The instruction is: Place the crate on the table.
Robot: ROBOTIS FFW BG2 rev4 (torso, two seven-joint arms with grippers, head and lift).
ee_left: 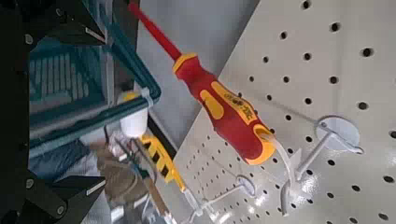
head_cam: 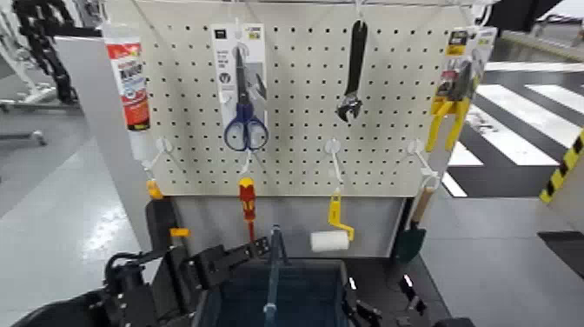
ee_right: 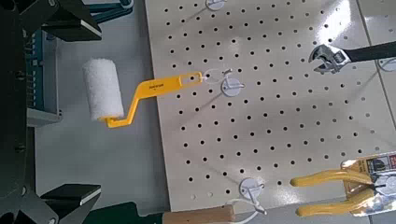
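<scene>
Along the near part of the glossy black table (head_cam: 391, 283), toward its middle, is the crate (head_cam: 235, 291), its handle (head_cam: 273, 278) upright; whether its base touches the tabletop I cannot tell. The left gripper (ee_left: 103, 112) is near the crate's left side, spread with nothing between its fingers; the right gripper (ee_right: 98, 110), by the right side, is spread and empty too. Beyond the table's far edge stands a cream pegboard (head_cam: 295, 87). Farther off, grey floor (head_cam: 61, 174) spreads, with white stripes (head_cam: 513, 109) on a dark patch at right. I count one crate, two grippers, one pegboard, and, hanging, one screwdriver (head_cam: 248, 200), one roller (head_cam: 330, 241), one trowel (head_cam: 409, 243), one pair of scissors (head_cam: 246, 130), one wrench (head_cam: 355, 70), one pair of pliers (head_cam: 447, 113) and one tube (head_cam: 132, 83).
</scene>
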